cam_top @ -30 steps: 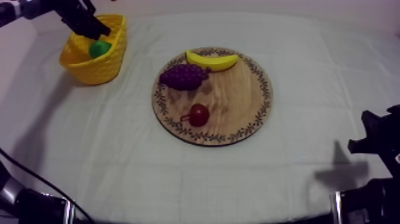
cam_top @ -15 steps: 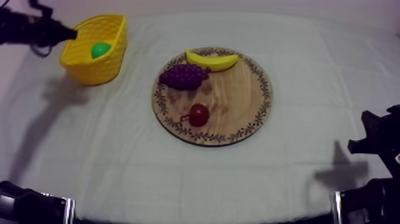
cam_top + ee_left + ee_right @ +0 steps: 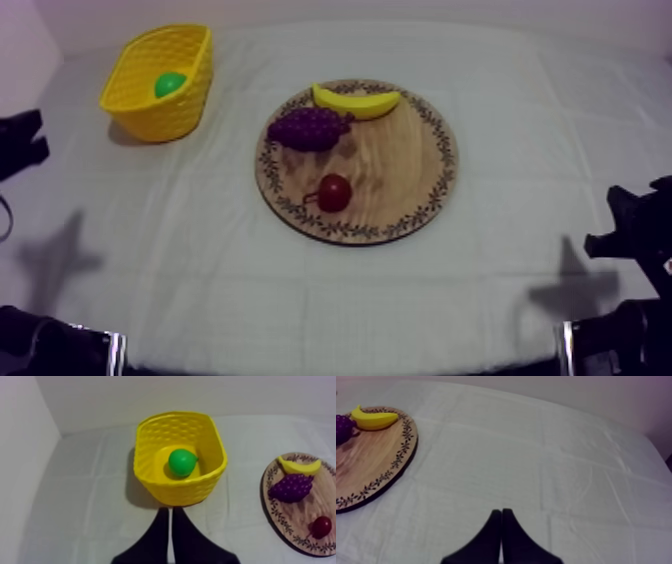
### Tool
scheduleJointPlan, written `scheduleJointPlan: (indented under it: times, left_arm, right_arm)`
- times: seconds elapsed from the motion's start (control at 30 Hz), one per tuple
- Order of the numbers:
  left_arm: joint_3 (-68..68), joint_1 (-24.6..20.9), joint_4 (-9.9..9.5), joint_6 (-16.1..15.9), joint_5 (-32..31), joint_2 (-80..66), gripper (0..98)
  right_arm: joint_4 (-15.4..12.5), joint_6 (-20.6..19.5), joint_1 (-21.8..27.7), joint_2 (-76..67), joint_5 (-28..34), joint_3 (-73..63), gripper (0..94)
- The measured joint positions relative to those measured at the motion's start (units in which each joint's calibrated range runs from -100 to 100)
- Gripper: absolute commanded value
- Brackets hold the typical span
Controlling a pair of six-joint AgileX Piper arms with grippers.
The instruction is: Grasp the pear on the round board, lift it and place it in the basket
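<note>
The green pear (image 3: 169,84) (image 3: 182,462) lies inside the yellow basket (image 3: 190,108) (image 3: 150,461) at the table's far left. My left gripper (image 3: 170,512) is shut on nothing, its fingers together as a narrow wedge high above the table, well away from the basket; in the top view it sits at the left edge (image 3: 22,142). The round wooden board (image 3: 400,170) (image 3: 300,521) (image 3: 366,461) holds a banana (image 3: 356,101), a bunch of grapes (image 3: 308,128) and a small red fruit (image 3: 333,192). My right gripper (image 3: 501,513) is shut over bare cloth, at the right edge in the top view (image 3: 630,235).
The grey-white cloth (image 3: 200,250) is bare between the basket and the board and along the front. A pale wall (image 3: 20,451) rises to the left of the basket.
My left arm has drawn back from over the basket to the table's left edge, leaving the pear in the basket. The right arm has not moved.
</note>
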Motion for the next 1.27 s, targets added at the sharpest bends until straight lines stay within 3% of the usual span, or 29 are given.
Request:
scheduleJointPlan:
  times: [0.13, 0.37, 0.73, 0.87, 1.1, 1.27]
  left_arm:
    - [8.1, -0.11, 1.97, 0.12, 0.22, -12.35, 0.0]
    - [18.59, -0.36, 3.75, -0.21, 2.88, -28.94, 0.0]
    - [30.92, -0.42, 4.64, -2.51, -2.19, -33.23, 0.0]
    - [31.91, -0.37, 4.64, -0.27, -4.36, -33.25, 0.0]
    - [32.24, -0.37, 4.59, 6.55, -5.27, -33.25, 0.0]
    - [32.24, -0.37, 4.59, 7.49, -5.34, -33.25, 0.0]
  right_arm:
    - [0.0, 0.0, 0.0, 0.0, 0.0, 0.0, 0.3]
    - [0.0, 0.1, 0.0, 0.0, 0.0, 0.0, 0.3]
    - [0.0, 0.1, 0.0, 0.0, 0.0, 0.0, 0.3]
    - [0.0, 0.07, 0.0, 0.0, 0.0, 0.0, 0.3]
    - [0.0, 0.03, 0.0, 0.0, 0.0, 0.0, 0.3]
    - [0.0, 0.03, 0.0, 0.0, 0.0, 0.0, 0.3]
